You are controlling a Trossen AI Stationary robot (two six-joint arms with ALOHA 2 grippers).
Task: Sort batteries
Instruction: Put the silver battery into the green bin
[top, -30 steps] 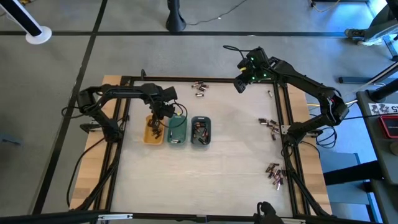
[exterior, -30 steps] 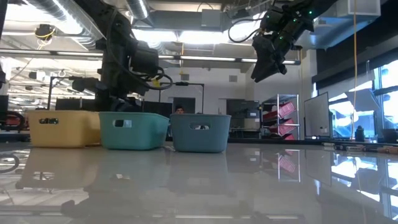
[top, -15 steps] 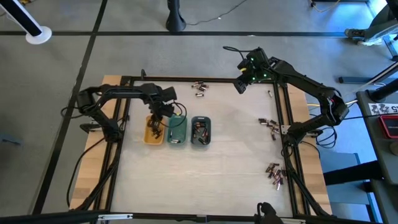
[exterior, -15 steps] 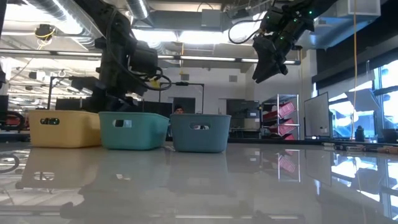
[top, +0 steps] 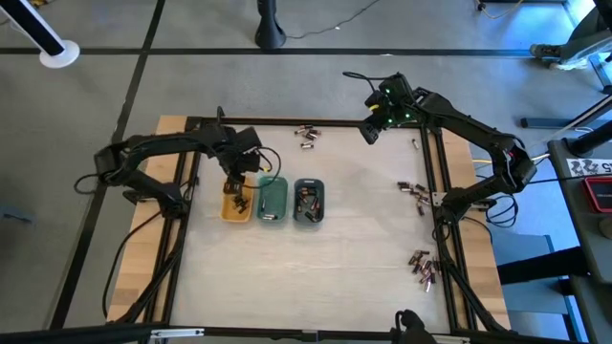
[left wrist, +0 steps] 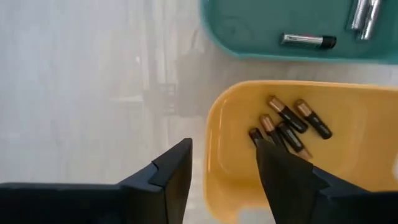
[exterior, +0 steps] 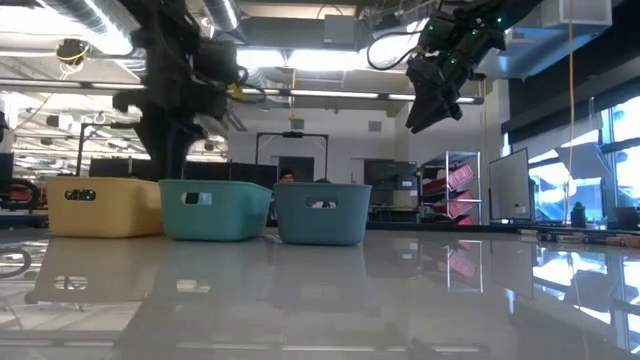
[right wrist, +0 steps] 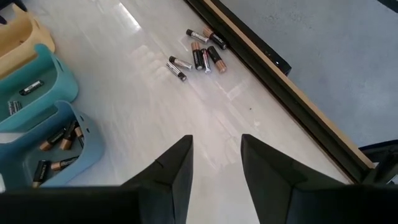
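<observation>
While the left tool [top: 232,183] hangs over the far end of the yellow tray [top: 235,203], its two fingers [left wrist: 168,177] stand apart with nothing between them. Five copper-topped batteries [left wrist: 289,127] lie loose together on that tray's floor. Just beside it sits the green tray [top: 273,200], holding a few silvery batteries [left wrist: 308,41], and next in the row is the grey-blue tray [top: 308,202] with several more dark ones [right wrist: 57,140]. The right tool [top: 369,130] is raised above the far edge of the counter [top: 354,239], well apart from the trays, its fingers [right wrist: 173,171] parted and empty. A small cluster of batteries [top: 306,136] lies on the counter near that far edge, two more clusters [top: 413,191] lie along the right side, the nearer one [top: 422,266] close to the frame rail.
</observation>
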